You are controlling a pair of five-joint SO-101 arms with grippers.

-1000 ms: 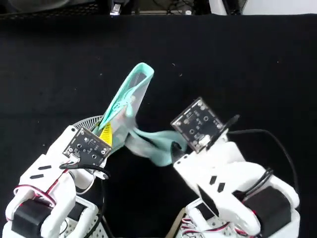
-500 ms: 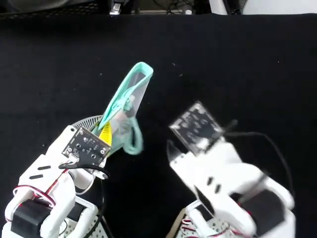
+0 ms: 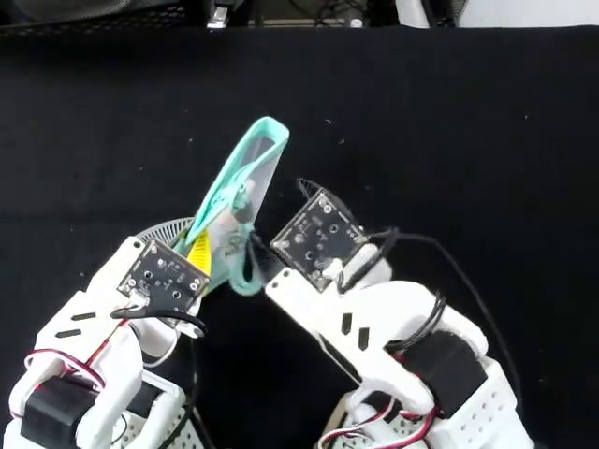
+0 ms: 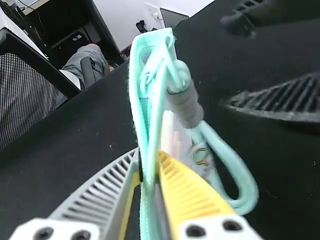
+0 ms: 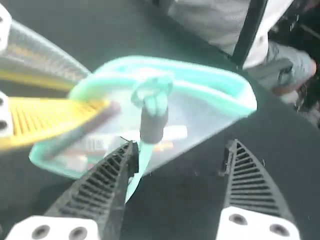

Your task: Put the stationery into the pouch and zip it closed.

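Pouch, teal with a clear side, is held up edge-on over the black bench, near end in the left claw, far end pointing away from both arms; cannot tell if it touches the bench. Left wrist view: the left claw is pinching the pouch, its edge clamped between 1 grey ribbed finger and 1 yellow ribbed finger. Stationery shows through the clear side as pale and orange pieces inside the pouch. Zip pull on the upper edge: teal knot, grey bead below it, then a teal cord loop hanging down. In the high view the cord loop dangles between the 2 arms, just beside the left claw. Cannot tell if the zip is shut. Right claw is close to the pouch's side, spread wide, gripping nothing. Right wrist view: right claw has 2 dark ribbed fingers apart, the grey bead ahead of them, the cord running just beside 1 fingertip.
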